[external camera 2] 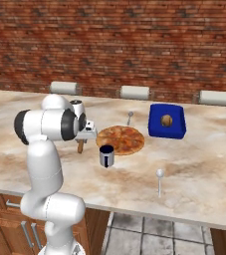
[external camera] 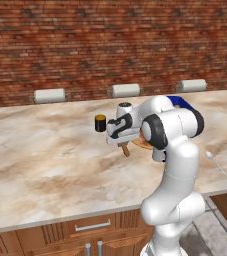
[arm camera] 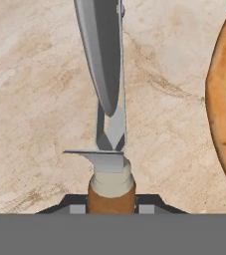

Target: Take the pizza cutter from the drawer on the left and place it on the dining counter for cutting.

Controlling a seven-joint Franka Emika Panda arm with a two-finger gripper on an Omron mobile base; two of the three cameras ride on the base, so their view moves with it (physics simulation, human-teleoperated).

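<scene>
The fingers (arm camera: 112,211) are clamped on the wooden handle of the pizza cutter (arm camera: 107,99), its blade projecting ahead over the tabletop (arm camera: 35,99). It looks light and rigid; the handle is the safe hold.

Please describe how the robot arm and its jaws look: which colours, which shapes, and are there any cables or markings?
The arm is made of glossy white, rounded tube-like segments with dark, nearly black rings at the joints. The hand has a white body with dark panels. Its jaws end in small dark tips. No loose cables or readable markings are visible in any view.
</scene>
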